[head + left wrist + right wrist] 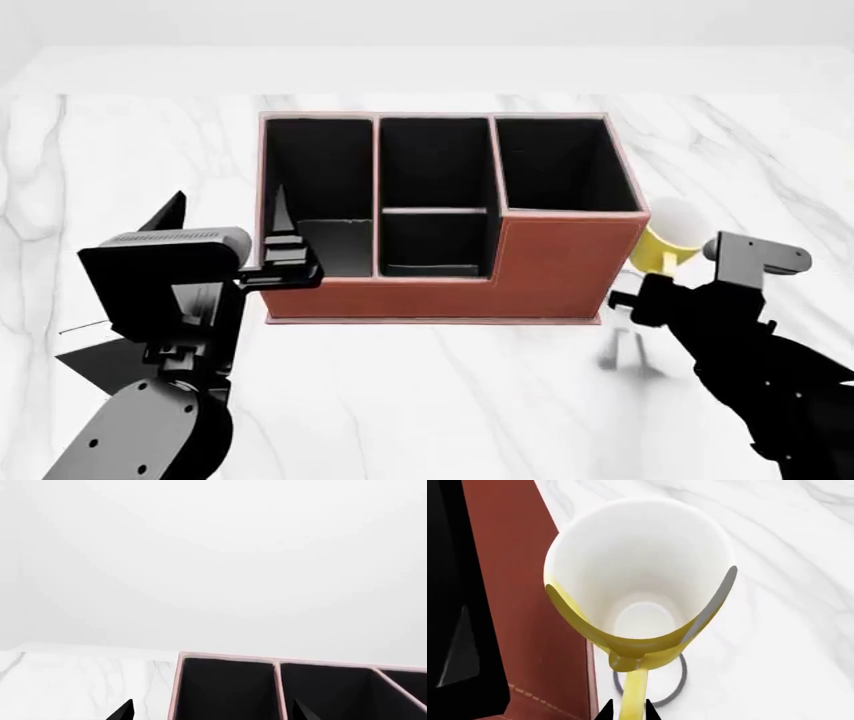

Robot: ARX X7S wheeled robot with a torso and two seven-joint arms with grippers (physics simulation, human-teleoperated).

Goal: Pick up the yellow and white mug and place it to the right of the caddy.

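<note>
Right gripper [627, 714] seemingly pinching mug [637, 580] handle, beside caddy [561, 270]

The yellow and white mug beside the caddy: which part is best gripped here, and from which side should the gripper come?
Probably the handle. The yellow and white mug sits close beside the caddy, on its right, so that side is blocked. Its loop handle points toward the robot, away from the wall, and the right gripper already straddles it from the near side. A thin upright strap suits narrow fingers closing across it.

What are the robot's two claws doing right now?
Left gripper: open, holding nothing, beside the caddy.
Right gripper: shut on the handle of the yellow and white mug.
</note>
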